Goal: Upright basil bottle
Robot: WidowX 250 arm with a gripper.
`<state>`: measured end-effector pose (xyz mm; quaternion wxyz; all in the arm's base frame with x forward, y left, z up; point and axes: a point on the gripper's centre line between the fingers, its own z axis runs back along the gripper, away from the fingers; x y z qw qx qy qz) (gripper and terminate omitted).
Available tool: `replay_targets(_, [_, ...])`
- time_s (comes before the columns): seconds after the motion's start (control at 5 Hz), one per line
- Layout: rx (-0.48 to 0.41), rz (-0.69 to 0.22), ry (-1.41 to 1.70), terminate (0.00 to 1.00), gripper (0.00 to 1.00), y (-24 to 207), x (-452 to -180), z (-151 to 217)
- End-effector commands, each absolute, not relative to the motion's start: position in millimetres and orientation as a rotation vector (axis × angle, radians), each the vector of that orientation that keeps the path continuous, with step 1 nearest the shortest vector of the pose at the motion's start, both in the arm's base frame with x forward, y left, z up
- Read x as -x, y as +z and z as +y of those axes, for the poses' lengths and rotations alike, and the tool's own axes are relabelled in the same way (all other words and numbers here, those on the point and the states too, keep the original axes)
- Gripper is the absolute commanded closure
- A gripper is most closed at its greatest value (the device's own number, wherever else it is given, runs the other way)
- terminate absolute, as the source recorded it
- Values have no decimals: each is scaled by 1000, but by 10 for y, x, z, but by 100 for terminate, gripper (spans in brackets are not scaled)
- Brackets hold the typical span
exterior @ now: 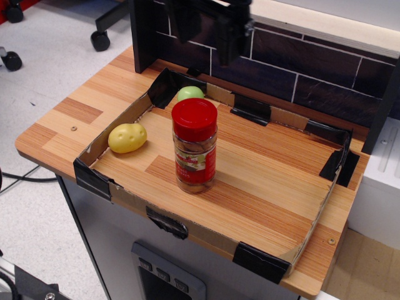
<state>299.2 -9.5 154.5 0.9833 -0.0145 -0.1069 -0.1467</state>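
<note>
The pincer was at the top edge of the view, high above the worktop and largely cropped by the frame. Two dark fingers hung downward, one at the left and one at the right, with a clear gap between them and nothing held in it; the pincer was spread apart and empty. It stood in front of the dark tiled wall and well apart from every object below. The rest of the arm lay outside the picture.

Below and in front of the pincer, the basil bottle stood upright on its base near the middle of the cardboard tray, its wide red cap uppermost and level. The clear body showed brownish contents. Its label was red and white; the writing on it was too small to read, and no brand could be made out.

A green round object lay behind the bottle near the tray's rear wall, apart from it. A yellow potato lay to the left of the bottle against the tray's side wall, not touching the bottle. The tray's corners were bound with black tape. The tray rested on the wooden worktop.
</note>
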Motion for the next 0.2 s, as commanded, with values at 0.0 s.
replay_targets(0.0, [24,-264,-298,100,0,1720,-3074,-64])
